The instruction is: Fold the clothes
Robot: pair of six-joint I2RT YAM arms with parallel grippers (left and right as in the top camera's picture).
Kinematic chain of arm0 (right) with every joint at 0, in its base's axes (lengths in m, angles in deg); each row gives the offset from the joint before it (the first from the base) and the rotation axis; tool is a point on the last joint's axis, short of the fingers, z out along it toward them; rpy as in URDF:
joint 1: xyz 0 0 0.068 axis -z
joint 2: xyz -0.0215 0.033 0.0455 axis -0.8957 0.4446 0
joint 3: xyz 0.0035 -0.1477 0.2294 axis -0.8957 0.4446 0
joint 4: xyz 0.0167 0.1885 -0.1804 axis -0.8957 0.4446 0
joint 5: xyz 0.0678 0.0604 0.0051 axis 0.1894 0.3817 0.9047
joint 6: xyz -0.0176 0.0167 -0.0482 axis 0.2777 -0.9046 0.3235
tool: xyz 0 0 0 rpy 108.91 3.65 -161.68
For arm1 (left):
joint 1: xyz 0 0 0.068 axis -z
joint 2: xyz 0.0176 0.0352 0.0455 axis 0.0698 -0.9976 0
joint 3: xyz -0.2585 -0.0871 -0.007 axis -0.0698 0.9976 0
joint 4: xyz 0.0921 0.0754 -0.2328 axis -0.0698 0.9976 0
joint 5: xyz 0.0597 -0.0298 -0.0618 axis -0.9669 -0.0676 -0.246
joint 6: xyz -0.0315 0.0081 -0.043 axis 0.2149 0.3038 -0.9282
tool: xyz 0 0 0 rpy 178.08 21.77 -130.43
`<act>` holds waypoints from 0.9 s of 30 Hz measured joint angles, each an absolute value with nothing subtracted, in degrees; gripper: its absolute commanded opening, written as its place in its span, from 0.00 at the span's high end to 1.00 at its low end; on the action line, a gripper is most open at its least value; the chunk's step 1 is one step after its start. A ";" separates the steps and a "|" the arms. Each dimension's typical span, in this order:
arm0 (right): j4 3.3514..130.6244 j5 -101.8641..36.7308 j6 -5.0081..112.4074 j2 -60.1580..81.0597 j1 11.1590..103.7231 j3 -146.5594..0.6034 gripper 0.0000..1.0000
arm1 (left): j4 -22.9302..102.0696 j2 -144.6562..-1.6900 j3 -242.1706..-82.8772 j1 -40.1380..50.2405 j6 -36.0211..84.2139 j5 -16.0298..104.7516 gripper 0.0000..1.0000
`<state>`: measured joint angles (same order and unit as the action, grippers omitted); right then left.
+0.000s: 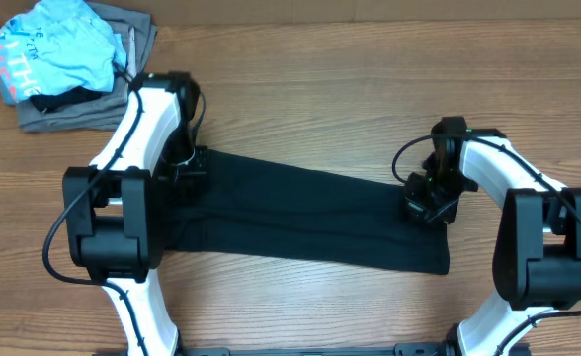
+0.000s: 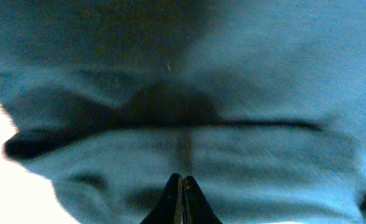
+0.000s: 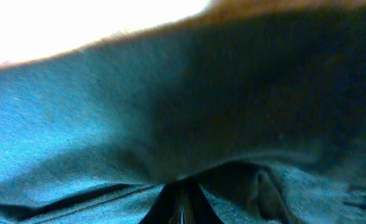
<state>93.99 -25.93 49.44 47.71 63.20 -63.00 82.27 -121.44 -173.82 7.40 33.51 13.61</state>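
Observation:
A black garment (image 1: pixel 300 218) lies stretched across the wooden table between the two arms, folded into a long band. My left gripper (image 1: pixel 190 170) is at its left end and is shut on the cloth; in the left wrist view the closed fingertips (image 2: pixel 182 186) press into the dark fabric (image 2: pixel 233 74). My right gripper (image 1: pixel 426 203) is at its right end, also shut on the cloth; in the right wrist view the fingertips (image 3: pixel 182 199) are pinched under a fold of the fabric (image 3: pixel 170 106).
A pile of clothes sits at the back left: a light blue printed shirt (image 1: pixel 58 44) on top of a grey garment (image 1: pixel 93 104). Bare wooden table (image 1: pixel 350 89) lies behind and in front of the black garment.

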 measured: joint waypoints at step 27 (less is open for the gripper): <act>89.88 -25.85 41.07 45.48 64.80 -60.33 0.96 | 71.08 -120.42 -162.39 -5.06 32.98 22.11 0.96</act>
<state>89.88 -25.85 41.07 45.48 64.80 -60.33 71.08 -120.42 -162.39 -5.06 32.98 22.11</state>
